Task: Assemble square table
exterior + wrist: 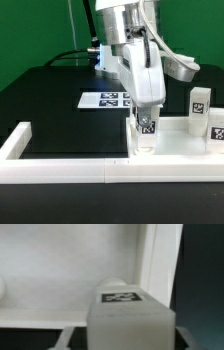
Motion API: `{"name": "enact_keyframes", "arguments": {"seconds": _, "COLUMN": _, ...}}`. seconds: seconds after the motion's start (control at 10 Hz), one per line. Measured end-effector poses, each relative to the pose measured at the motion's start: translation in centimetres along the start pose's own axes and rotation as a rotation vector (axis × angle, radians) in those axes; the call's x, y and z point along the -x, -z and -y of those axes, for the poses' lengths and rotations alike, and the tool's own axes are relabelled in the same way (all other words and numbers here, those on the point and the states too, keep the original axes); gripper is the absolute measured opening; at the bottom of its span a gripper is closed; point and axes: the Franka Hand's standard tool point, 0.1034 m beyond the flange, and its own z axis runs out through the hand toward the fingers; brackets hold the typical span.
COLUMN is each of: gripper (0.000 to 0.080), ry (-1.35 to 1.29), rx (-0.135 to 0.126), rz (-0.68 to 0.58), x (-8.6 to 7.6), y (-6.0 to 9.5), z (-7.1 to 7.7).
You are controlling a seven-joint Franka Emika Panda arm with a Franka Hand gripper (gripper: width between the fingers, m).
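Going across the exterior view from its left: the white border rail [60,165] is running along the front of the black worktop [50,100], with a short arm of it turning back at that left end. The marker board [105,100] is lying flat mid-worktop, behind. Right of centre, the arm is reaching down and the tool [147,125] is grasping a white tagged leg block [146,130], fingers clenched on its sides, holding it upright at the near-left corner of the square tabletop [180,140]. Whether the block is touching the tray cannot be told. Two more leg blocks [199,104] are standing upright at the exterior view's right, by the tray's far side.

Wrist view: the held leg block [125,317] is filling the foreground, tag facing the camera, upright at the tabletop's [60,269] corner right beside its raised rim [155,263], with a round corner socket [115,282] just behind the block.
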Motion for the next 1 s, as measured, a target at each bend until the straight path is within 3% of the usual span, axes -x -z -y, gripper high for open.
{"name": "enact_keyframes", "arguments": {"seconds": 0.2, "gripper": 0.029, "ry": 0.122, "rx": 0.01, "rz": -0.009, "x": 0.2, "y": 0.0, "z": 0.1}}
{"name": "enact_keyframes", "arguments": {"seconds": 0.3, "gripper": 0.0389, "ry": 0.262, "rx": 0.023, "rz": -0.027, "x": 0.9, "y": 0.0, "z": 0.6}}
{"name": "enact_keyframes", "arguments": {"seconds": 0.4, "gripper": 0.0389, "ry": 0.439, "rx": 0.043, "rz": -0.046, "x": 1.7, "y": -0.3, "z": 0.8}}
{"name": "enact_keyframes", "arguments": {"seconds": 0.5, "gripper": 0.0564, "ry": 0.545, "rx": 0.043, "rz": -0.046, "x": 2.0, "y": -0.6, "z": 0.7}}
{"name": "enact_keyframes", "arguments": {"seconds": 0.6, "gripper": 0.0632, "ry": 0.561, "rx": 0.04, "rz": -0.041, "x": 1.8, "y": -0.5, "z": 0.7}}
{"name": "enact_keyframes", "arguments": {"seconds": 1.0, "gripper": 0.0649, "ry": 1.075, "rx": 0.059, "rz": -0.054, "x": 0.8, "y": -0.1, "z": 0.5}}
